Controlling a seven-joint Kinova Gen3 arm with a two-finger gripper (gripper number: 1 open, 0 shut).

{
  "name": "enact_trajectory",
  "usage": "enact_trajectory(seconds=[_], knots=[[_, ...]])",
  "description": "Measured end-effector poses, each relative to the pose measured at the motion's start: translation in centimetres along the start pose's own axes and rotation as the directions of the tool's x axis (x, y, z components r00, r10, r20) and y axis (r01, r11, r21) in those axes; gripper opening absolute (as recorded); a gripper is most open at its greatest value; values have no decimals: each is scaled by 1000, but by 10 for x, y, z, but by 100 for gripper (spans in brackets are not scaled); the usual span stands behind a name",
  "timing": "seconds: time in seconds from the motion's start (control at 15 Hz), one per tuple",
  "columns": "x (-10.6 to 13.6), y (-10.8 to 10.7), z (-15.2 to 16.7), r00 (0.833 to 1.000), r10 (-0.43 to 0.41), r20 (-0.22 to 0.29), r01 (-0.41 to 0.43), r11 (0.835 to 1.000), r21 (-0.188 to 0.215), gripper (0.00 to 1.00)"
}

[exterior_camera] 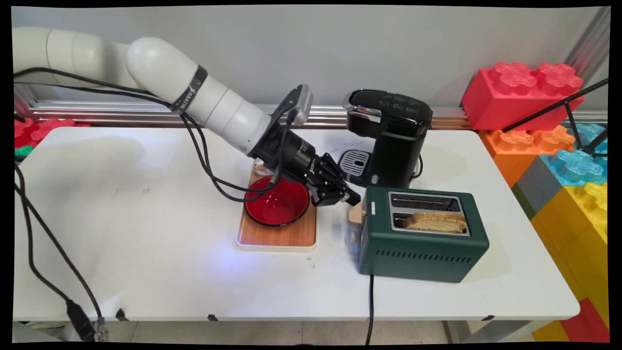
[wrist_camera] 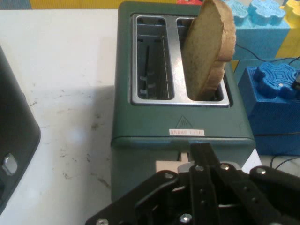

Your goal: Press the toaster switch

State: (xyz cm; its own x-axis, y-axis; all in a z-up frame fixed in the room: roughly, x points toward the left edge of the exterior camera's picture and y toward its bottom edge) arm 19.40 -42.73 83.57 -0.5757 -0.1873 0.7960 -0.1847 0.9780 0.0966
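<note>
pincer (exterior_camera: 351, 198) fingers drawn together, holding nothing, tip at the toaster lever (exterior_camera: 356, 214) | green toaster (exterior_camera: 422, 243) lies just right of it on the tabletop (exterior_camera: 146, 243), long axis running away rightward | bread slice (exterior_camera: 436, 222) stands in near slot | red bowl (exterior_camera: 276, 201) just left

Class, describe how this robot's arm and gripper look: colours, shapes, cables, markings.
The arm is white, made of rounded tubular links, with a dark lettered band. Black cables hang from it. A grey camera sits at the wrist. The gripper is black, with bolted linkage bars.

Toaster lever (wrist_camera: 174, 165) behind tool (wrist_camera: 200, 154)
</note>
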Motion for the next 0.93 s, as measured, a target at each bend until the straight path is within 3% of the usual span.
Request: enact_trajectory(seconds=[0.93], knots=[[-22,-4,20,1000,6,-19,-6,1000,3,0]])
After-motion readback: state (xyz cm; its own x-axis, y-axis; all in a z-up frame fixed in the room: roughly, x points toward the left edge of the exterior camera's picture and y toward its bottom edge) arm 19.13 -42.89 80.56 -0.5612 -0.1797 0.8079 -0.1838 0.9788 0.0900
